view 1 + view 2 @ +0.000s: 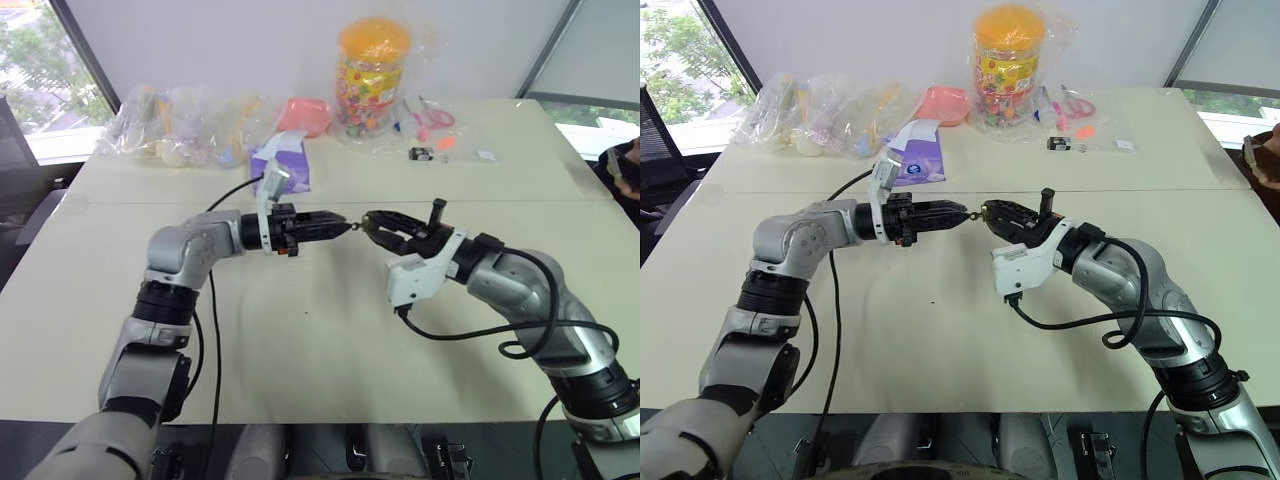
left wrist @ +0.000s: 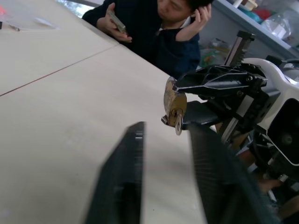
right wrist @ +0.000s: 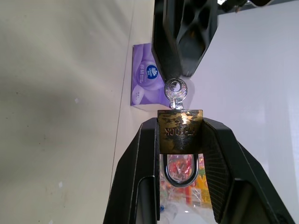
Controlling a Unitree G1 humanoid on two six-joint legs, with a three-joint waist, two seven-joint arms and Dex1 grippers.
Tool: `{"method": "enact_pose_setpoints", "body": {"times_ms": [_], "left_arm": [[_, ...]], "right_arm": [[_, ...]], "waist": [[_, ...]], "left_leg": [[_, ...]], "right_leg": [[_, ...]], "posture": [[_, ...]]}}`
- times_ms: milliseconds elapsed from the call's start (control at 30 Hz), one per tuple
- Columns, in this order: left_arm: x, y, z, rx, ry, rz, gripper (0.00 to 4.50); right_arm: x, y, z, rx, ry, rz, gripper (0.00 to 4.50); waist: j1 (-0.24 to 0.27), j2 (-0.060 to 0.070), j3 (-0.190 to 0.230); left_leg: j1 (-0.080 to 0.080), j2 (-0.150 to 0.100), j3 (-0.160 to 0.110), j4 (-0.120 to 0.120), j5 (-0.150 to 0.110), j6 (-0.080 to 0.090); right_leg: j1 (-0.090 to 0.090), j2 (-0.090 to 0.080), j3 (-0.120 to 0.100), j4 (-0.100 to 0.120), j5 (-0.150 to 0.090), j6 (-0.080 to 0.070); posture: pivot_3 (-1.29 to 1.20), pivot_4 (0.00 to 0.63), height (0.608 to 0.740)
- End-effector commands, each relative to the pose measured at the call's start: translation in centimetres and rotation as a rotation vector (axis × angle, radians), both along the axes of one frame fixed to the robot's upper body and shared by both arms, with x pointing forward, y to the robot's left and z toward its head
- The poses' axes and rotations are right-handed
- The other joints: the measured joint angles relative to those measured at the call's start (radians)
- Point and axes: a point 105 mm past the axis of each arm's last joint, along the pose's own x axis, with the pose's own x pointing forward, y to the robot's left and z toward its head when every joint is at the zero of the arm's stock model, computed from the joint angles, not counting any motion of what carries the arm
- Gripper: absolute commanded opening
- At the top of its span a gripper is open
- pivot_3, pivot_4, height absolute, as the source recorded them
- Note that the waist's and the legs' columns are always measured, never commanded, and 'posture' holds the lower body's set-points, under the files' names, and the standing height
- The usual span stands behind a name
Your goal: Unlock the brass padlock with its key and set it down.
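My right gripper [image 3: 180, 125] is shut on the brass padlock [image 3: 180, 132], gripping its gold body from both sides. The silvery shackle hangs back between the fingers. A silver key [image 3: 175, 91] sticks out of the padlock's keyhole, pointing towards my left gripper [image 1: 341, 225]. Both grippers are held level above the table [image 1: 300, 340], tip to tip. The left fingers [image 2: 133, 154] stand close together with a narrow gap and nothing between them. Their tips end just short of the key [image 2: 178, 125].
At the table's back stand a candy jar [image 1: 372, 75], a purple tissue pack [image 1: 283, 160], plastic bags [image 1: 180, 125] and a small black-and-white object [image 1: 421, 154]. A seated person [image 2: 159, 32] is at the table's right edge.
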Motion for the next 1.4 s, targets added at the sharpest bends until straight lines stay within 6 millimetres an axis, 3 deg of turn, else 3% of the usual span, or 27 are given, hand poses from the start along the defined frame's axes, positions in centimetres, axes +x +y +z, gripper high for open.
{"method": "enact_pose_setpoints", "body": {"times_ms": [33, 467, 867, 1000, 1233, 1400], "left_arm": [[-0.1, -0.2, 1.3, -0.016, -0.057, -0.007, 1.03], [-0.6, -1.0, 0.8, 0.002, -0.071, -0.018, 1.03], [0.3, -1.3, 0.5, 0.0, -0.096, 0.036, 1.03], [0.2, -1.3, 0.5, -0.001, -0.102, 0.033, 0.04], [0.0, -1.7, 0.5, 0.008, -0.14, 0.025, 0.04], [-0.4, -1.8, 0.2, 0.074, -0.293, 0.005, 0.04]], "right_arm": [[-0.6, 0.4, 1.1, 0.019, -0.038, 0.023, 0.67], [-0.6, 0.7, 1.6, 0.018, -0.039, 0.029, 0.67], [-0.9, 0.8, 1.7, 0.021, -0.026, 0.027, 0.67], [-1.0, 0.8, 1.8, 0.021, -0.025, 0.026, 0.67], [-1.0, 0.8, 1.7, 0.02, -0.019, 0.021, 0.67], [-1.2, 0.9, 1.5, 0.025, 0.014, 0.023, 0.67]], "waist": [[0.0, 0.0, 0.0], [0.0, 0.0, 0.0], [0.0, 0.0, 0.0], [0.001, 0.0, 0.0], [0.001, 0.0, 0.0], [0.001, 0.0, 0.0]], "left_leg": [[0.0, 0.0, 0.0, 0.0, 0.0, 0.0], [0.0, 0.0, 0.0, 0.0, 0.0, 0.0], [0.0, 0.0, 0.0, 0.0, 0.0, 0.0], [0.0, 0.0, 0.0, 0.0, 0.0, 0.0], [0.0, 0.0, 0.0, 0.0, 0.0, 0.0], [0.0, 0.0, 0.0, 0.0, 0.0, 0.0]], "right_leg": [[0.0, 0.0, 0.0, 0.0, 0.0, 0.0], [0.0, 0.0, 0.0, 0.0, 0.0, 0.0], [0.0, 0.0, 0.0, 0.0, 0.0, 0.0], [0.0, 0.0, 0.0, 0.0, 0.0, 0.0], [0.0, 0.0, 0.0, 0.0, 0.0, 0.0], [0.0, 0.0, 0.0, 0.0, 0.0, 0.0]], "posture": [[0.0, 0.15, 0.737], [0.0, 0.15, 0.737], [0.0, 0.15, 0.737], [0.0, 0.15, 0.737], [0.0, 0.15, 0.737], [0.0, 0.15, 0.737]]}}
